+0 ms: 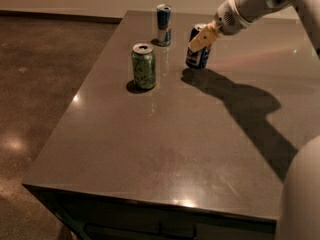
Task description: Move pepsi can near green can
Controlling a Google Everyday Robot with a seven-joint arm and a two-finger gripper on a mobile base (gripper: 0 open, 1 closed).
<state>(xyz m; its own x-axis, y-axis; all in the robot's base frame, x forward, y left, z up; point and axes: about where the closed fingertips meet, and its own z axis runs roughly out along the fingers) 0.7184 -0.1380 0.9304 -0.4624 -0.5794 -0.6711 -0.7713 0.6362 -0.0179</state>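
Pepsi can [198, 56] in my grip, right of the green can [143, 66].
I have the gripper [201, 38] clamped on the pepsi can's upper half at the table's [165, 144] far end, leaving its base free to travel. The green can stands apart to its left, with a slim blue-and-silver can [163, 25] behind. I cannot tell what any can holds.

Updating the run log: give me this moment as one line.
gripper: shut on pepsi can | pepsi can: right of green can, apart | slim can: behind both, upright
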